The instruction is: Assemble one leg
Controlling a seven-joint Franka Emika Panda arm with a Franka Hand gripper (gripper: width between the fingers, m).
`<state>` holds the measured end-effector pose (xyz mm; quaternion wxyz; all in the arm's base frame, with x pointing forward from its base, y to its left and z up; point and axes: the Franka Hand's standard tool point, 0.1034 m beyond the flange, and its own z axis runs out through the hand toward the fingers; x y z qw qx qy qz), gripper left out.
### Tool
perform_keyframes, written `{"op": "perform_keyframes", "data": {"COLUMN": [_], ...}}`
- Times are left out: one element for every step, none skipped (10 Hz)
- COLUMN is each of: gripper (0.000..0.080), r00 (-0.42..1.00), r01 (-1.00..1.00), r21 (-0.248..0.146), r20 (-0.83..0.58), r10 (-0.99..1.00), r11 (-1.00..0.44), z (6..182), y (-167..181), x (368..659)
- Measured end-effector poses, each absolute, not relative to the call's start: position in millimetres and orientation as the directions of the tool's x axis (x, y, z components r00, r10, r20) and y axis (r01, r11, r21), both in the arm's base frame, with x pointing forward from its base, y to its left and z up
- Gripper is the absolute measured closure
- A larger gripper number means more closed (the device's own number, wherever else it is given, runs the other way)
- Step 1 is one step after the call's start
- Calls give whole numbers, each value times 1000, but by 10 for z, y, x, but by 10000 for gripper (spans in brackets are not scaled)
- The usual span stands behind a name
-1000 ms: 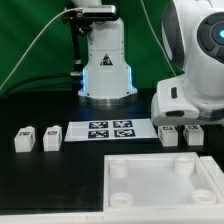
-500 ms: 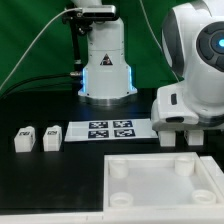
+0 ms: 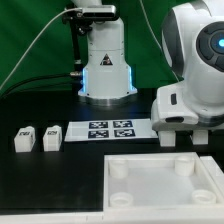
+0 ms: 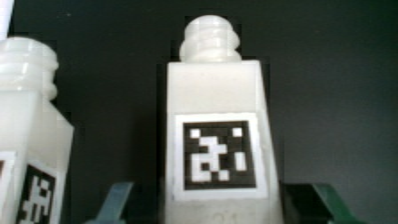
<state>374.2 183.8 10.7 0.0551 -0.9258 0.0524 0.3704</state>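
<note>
So right now the fingers (image 4: 121,200) are closed on the leg, one on each side. The wrist view shows the dark finger pads against both sides, so I'd say it's clamped. The leg lies flat on the black worktop (image 3: 60,190), tag facing the wrist camera and threaded stud at one end. A neighbouring leg (image 4: 27,110) lies just beside it, not touching. In the exterior view that pair sits under the arm's hand at the exterior view's right, past the end of the marker board (image 3: 110,130) and behind the tabletop (image 3: 150,195). Two spare legs (image 3: 22,140) sit well apart at the exterior view's left. My take on doing the grab well: stay centred so both fingers land on the flat sides together, otherwise the leg gets shoved into its neighbour. Then squeeze firmly and lift straight up until it's clear of the neighbour before swinging over. Turn it upright too, since a tilted stud probably won't start cleanly in a corner socket.
</note>
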Motion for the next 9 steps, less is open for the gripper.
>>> {"op": "perform_keyframes", "data": {"gripper": [509, 509, 509, 509, 509, 509, 508, 508, 508], "r00": [720, 720, 720, 720, 720, 720, 720, 721, 737], "r01": [-138, -138, -138, -138, -138, -138, -138, -127, -106], "r21": [-63, -63, -63, -63, -63, -63, -63, -66, -78], "r20": [-691, -691, -691, -691, -691, -691, -691, -692, -676], "r10": [-56, -56, -56, -56, -56, -56, -56, -46, -25], "r11": [-988, -988, -988, -988, -988, -988, -988, -990, -991], "z": [107, 107, 107, 107, 107, 107, 107, 141, 378], "y": [1838, 1838, 1838, 1838, 1838, 1838, 1837, 1807, 1708], "x": [3742, 3742, 3742, 3742, 3742, 3742, 3742, 3776, 3961]}}
